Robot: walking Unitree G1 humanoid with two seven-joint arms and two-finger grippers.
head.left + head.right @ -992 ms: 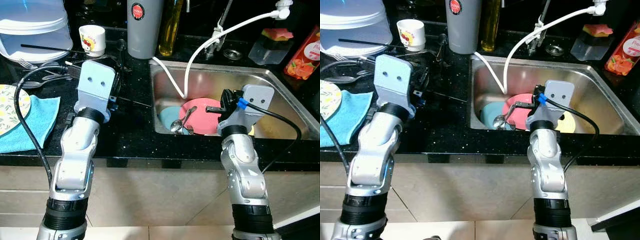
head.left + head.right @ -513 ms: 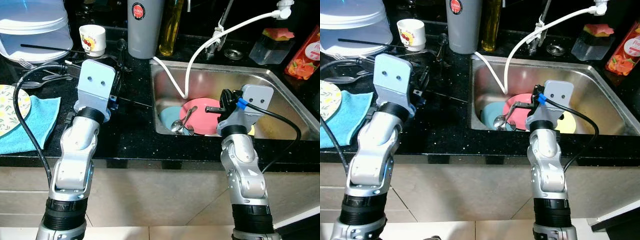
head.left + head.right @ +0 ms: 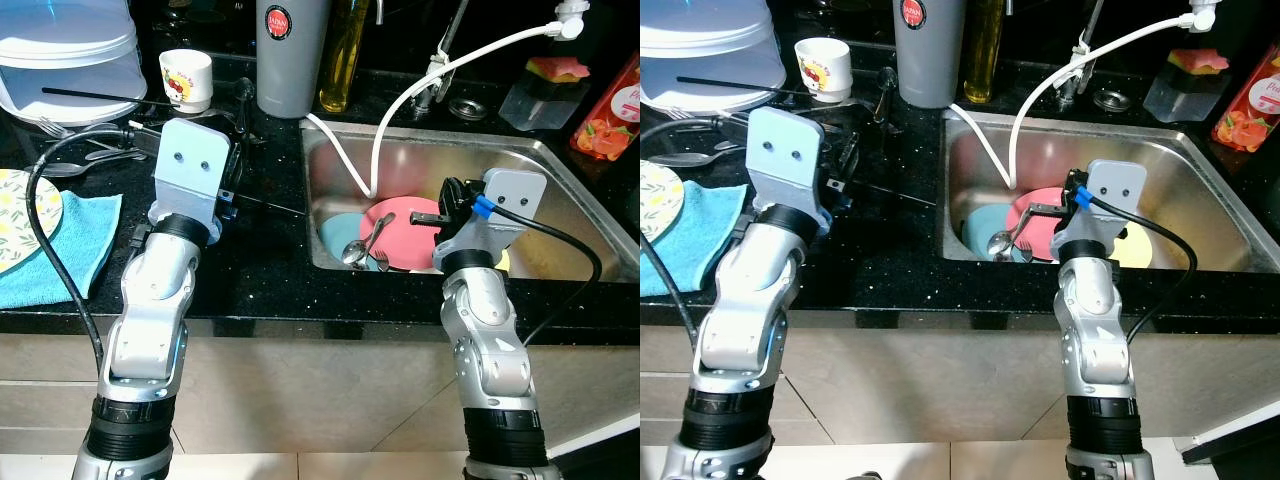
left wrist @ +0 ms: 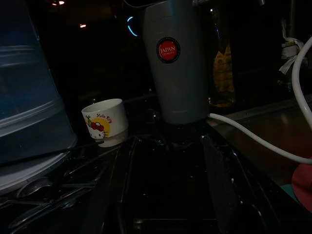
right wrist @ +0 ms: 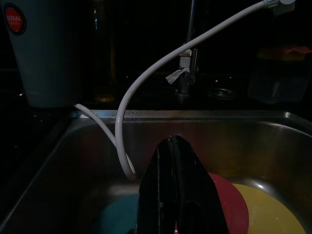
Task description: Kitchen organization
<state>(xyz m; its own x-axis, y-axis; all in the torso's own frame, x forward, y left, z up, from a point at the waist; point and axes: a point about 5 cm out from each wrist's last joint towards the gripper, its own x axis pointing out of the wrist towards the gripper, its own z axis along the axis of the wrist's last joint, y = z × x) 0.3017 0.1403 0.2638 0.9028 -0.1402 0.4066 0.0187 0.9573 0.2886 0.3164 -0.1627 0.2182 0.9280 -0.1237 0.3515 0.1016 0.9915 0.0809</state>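
A: We're looking at the right gripper (image 5: 173, 187) first, its two black fingers pressed together with nothing between them, poised over the steel sink (image 3: 560, 190).

B: And right beneath it we've got the pink plate (image 3: 395, 232), with a yellow plate (image 5: 265, 212) on one side and a teal plate (image 3: 338, 232) on the other, all down in the basin.

A: We see a spoon (image 3: 356, 248) lying across the teal and pink plates, and a white hose (image 3: 385, 130) curling down into the sink from the tap.

B: Over to the left gripper (image 3: 232, 170), above the black counter (image 3: 260, 260). How wide its fingers stand, we can't tell; that wrist view is too dark.

A: Ahead of it we've got the grey flask (image 4: 175, 68) with the red round label, and a small white cup (image 4: 105, 122) beside it.

B: Further left, a blue cloth (image 3: 75, 240) with a patterned plate (image 3: 20, 225) resting on it, cutlery (image 3: 85, 155) behind.
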